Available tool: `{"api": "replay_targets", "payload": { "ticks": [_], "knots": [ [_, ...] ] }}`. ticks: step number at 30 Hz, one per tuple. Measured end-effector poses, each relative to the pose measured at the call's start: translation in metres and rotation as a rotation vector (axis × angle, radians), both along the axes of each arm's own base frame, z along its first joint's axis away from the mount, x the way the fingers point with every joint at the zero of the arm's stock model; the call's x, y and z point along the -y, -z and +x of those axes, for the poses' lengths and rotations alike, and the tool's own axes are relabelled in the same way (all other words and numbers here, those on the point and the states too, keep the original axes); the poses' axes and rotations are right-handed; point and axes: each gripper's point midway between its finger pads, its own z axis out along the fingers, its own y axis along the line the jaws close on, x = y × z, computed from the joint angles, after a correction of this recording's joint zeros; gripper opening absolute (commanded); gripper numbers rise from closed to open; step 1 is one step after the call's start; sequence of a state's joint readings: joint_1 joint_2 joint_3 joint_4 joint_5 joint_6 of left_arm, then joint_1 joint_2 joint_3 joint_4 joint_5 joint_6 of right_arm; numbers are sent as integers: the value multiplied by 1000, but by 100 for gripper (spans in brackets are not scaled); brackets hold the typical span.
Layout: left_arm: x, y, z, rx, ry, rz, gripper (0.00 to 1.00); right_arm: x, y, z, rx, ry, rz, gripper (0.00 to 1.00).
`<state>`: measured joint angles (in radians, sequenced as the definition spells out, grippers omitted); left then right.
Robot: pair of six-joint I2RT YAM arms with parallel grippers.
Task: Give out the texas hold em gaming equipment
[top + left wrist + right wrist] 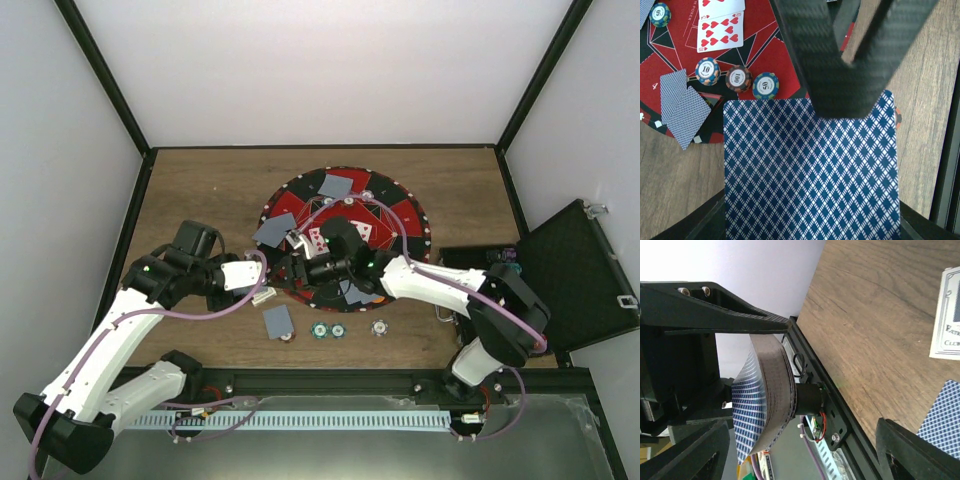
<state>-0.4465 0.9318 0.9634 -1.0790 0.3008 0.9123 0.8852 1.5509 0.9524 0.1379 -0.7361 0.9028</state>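
Wooden worktop (200,190) seen from above, with one round red-and-black mat (292,203) at its middle.

From the left: the left tool (264,292) is clenched on a deck of playing cards (810,170). The deck is held blue diamond backs up, over the mat's rim.

One single card (278,320) lies face down on the bare wood just off the mat. A small orange disc (288,336) touches its near edge. Next come two teal chips (320,330) side by side. One pale chip (380,326) sits apart to their right.

The left wrist view shows four chips on the mat. One lone teal chip (660,14) sits at the far left of that view. The others form a close row of three: a blue chip (707,71), a brown chip (738,78) and a second teal chip (765,85). Beside the row lie two overlapping face-down cards (682,107). Beyond it lie two face-up cards (720,32), red on white.

The right tool (298,268) is released, its jaws spread wide. One finger (810,55) lies across the deck's far end; whether it presses down cannot be told.

At the far right, one black case (575,270) stands open on the worktop. What it holds is too small to tell.
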Motion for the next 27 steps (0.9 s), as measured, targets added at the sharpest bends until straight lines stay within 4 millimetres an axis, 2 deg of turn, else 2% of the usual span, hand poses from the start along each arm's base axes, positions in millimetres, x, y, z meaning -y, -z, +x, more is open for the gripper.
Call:
{"api": "replay_targets", "payload": {
  "ticks": [5,13,17,24,27],
  "knots": [
    [0,0,0,0,0,0,5,-10,3,-7,-29,-31,23,79],
    [0,0,0,0,0,0,5,-20,2,-7,-60,-59,66,78],
    [0,0,0,0,0,0,5,-32,4,-4,-78,-76,83,77],
    [0,0,0,0,0,0,5,-56,0,-3,-103,-126,118,70],
    [0,0,0,0,0,0,5,-60,6,-2,-117,-131,112,65]
  ]
}}
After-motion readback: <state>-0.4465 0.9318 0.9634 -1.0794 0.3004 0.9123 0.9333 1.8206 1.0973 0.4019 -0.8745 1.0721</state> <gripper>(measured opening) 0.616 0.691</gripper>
